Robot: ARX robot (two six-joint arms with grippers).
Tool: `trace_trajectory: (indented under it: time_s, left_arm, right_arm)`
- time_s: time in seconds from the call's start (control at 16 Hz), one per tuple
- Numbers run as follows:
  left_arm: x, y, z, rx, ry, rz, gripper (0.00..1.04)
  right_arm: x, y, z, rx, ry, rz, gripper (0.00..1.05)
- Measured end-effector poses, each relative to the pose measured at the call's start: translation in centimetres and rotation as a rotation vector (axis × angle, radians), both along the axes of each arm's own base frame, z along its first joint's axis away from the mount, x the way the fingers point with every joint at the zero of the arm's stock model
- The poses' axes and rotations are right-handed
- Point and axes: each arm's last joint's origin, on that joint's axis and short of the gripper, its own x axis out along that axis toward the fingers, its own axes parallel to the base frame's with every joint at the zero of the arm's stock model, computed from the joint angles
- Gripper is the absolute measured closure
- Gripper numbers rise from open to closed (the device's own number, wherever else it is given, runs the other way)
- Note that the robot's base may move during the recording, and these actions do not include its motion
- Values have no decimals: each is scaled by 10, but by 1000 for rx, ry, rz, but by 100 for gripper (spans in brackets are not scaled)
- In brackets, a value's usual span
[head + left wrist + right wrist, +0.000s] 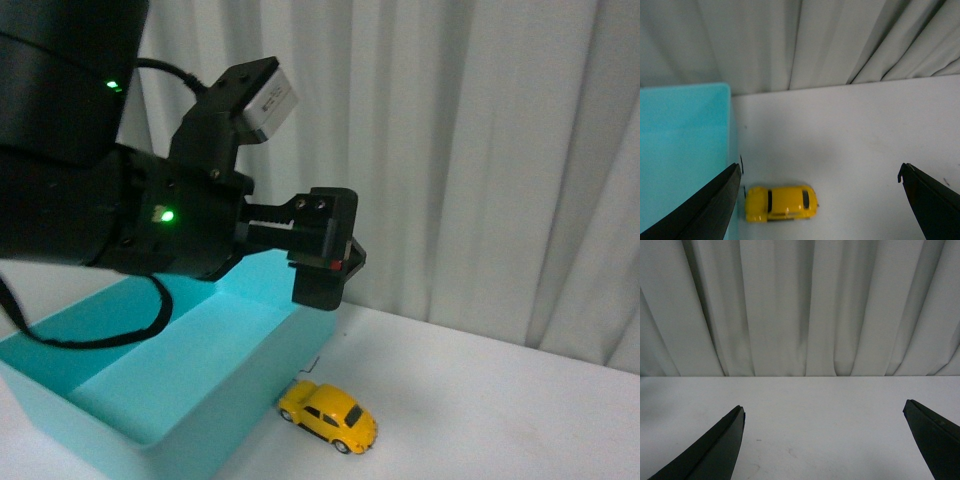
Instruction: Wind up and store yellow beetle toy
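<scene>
Just outside turquoise bin [245,405], yellow beetle toy [328,415]

The left arm [90,200] partly hides the turquoise bin [235,400].

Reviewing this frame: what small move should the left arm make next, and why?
Probably lower the left gripper toward the yellow beetle toy, centring on it. Its jaws stand open, well above the table, and the toy sits untouched beside the teal bin, nearer one finger in the wrist view.
</scene>
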Motion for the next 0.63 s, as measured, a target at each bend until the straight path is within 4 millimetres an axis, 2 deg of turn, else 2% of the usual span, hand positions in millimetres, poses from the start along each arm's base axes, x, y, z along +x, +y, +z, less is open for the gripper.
trace_trajectory:
  time_s: [0.13, 0.25, 0.44, 0.5, 0.63]
  left_arm:
    - [36, -16, 3, 123, -9, -141, 7]
    - [53, -32, 8, 279, -33, -343, 7]
    - [65, -49, 16, 686, -20, -691, 7]
    - [67, -53, 13, 866, -11, -812, 7]
    - [69, -56, 2, 1112, 24, -964, 7]
  right_arm:
    - [0, 0, 0, 0, 0, 0, 7]
    - [0, 0, 0, 0, 0, 0, 7]
    - [0, 0, 0, 0, 0, 0, 7]
    - [0, 0, 0, 0, 0, 0, 7]
    - [0, 0, 0, 0, 0, 0, 7]
